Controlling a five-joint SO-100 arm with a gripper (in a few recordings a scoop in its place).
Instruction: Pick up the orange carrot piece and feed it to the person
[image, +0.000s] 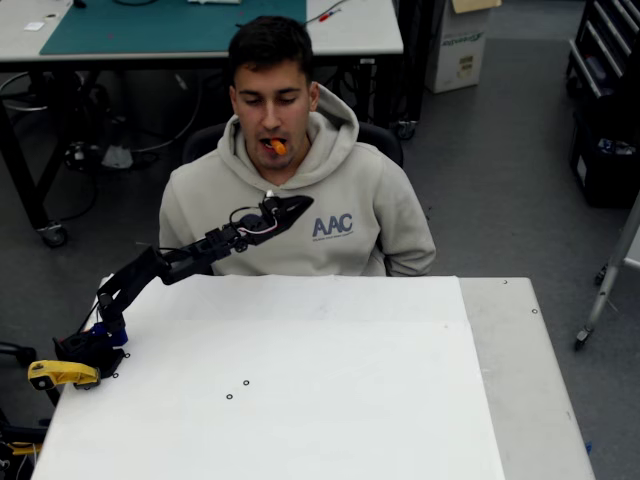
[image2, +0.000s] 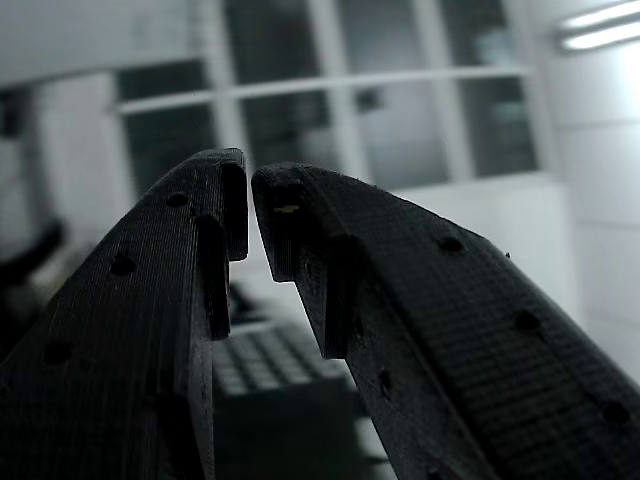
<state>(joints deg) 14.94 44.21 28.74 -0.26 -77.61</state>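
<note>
In the overhead view, the orange carrot piece (image: 278, 147) is seen held between the lips of the person (image: 300, 200), who is seated at the far edge of the white table (image: 300, 380). The gripper (image: 290, 208) is raised in front of the person's chest, just below the chin and apart from the carrot. In the wrist view the fingers (image2: 180, 300) are shown nearly closed, with only a narrow gap between their tips and nothing held between them. The feeding step is therefore judged to be essentially complete, the piece having been delivered. What remains is a retreat: the arm would need to be drawn back toward the near left, away from the face, slowly and without upward motion.
</note>
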